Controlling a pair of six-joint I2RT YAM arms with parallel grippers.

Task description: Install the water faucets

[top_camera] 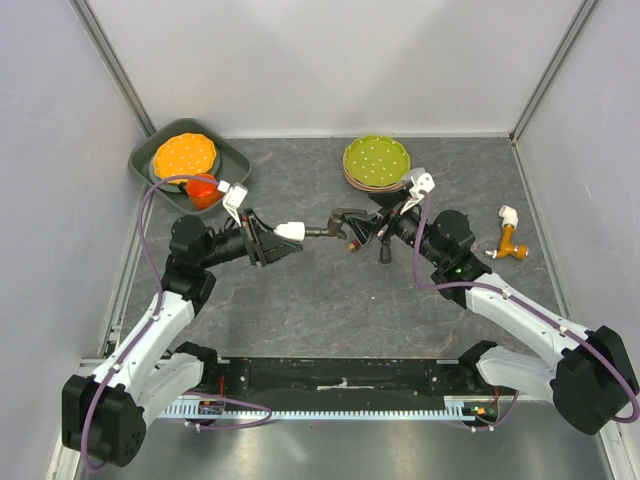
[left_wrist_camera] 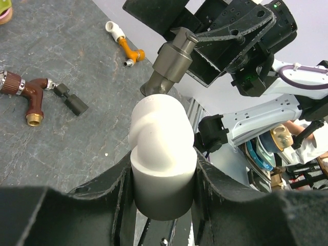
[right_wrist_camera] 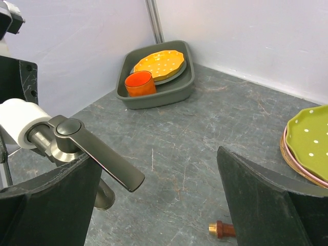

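Note:
My left gripper [left_wrist_camera: 163, 177] is shut on a white elbow fitting [left_wrist_camera: 161, 136], held above the table at its middle [top_camera: 288, 232]. A dark grey tap [left_wrist_camera: 171, 59] with a flat lever [right_wrist_camera: 97, 156] meets the far end of the elbow [right_wrist_camera: 20, 123]. My right gripper [right_wrist_camera: 159, 205] stands open around this tap [top_camera: 335, 222]. The tap's body lies by the gripper's left finger and the lever points into the gap. A reddish-brown tap [left_wrist_camera: 33, 97] lies on the table under the right gripper [top_camera: 365, 235], its brass end [right_wrist_camera: 221, 229] showing.
An orange tap with a white elbow [top_camera: 510, 238] lies at the right. A stack of green dotted plates [top_camera: 375, 160] sits at the back centre. A grey tray [top_camera: 240, 160] at the back left holds an orange dotted plate [top_camera: 184, 155] and an orange cup [top_camera: 203, 190].

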